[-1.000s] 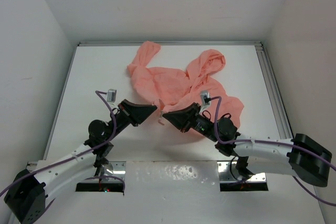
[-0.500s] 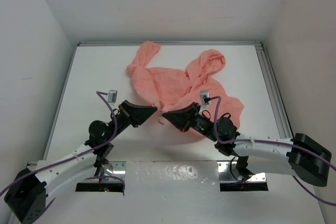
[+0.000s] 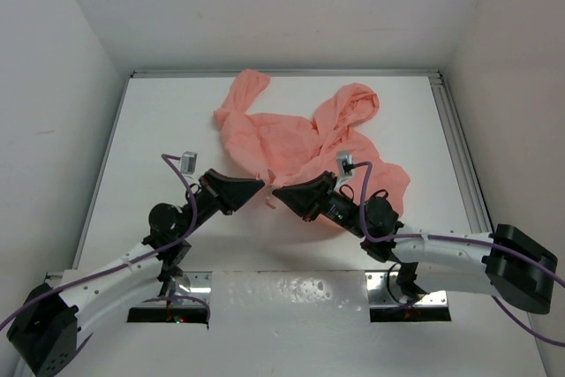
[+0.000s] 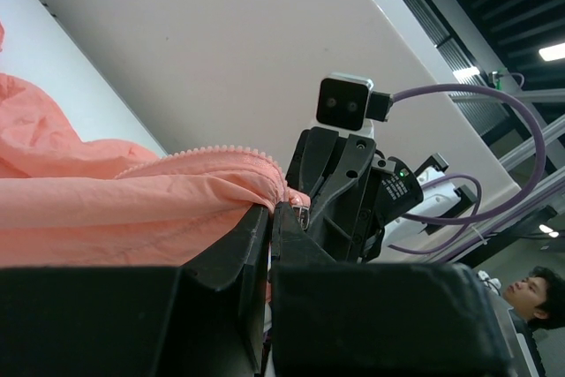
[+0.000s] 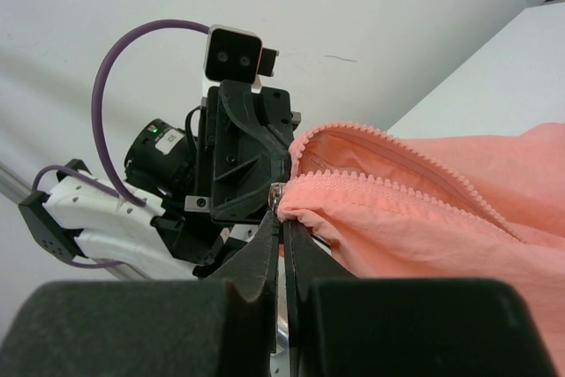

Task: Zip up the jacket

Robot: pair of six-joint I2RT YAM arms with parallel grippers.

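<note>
Top external view first: the salmon-pink jacket (image 3: 300, 134) lies rumpled on the far half of the white tabletop (image 3: 159, 121), spread from left of centre across to the right, with its near edge lifted where the two arms meet. The left hand (image 3: 262, 184) comes in from the left and the right hand (image 3: 275, 192) from the right, their tips almost touching just beside each other at that edge. From the left wrist, the left hand's fingers are pressed together with a fold of pink fabric pinched between the tips, and a line of zipper teeth (image 4: 212, 151) arches just above. From the right wrist, the right hand is likewise clamped tight on the jacket's edge, right under a small metal piece (image 5: 276, 191) where two rows of teeth meet. Those rows spread apart toward the right, so the front is unzipped there.
</note>
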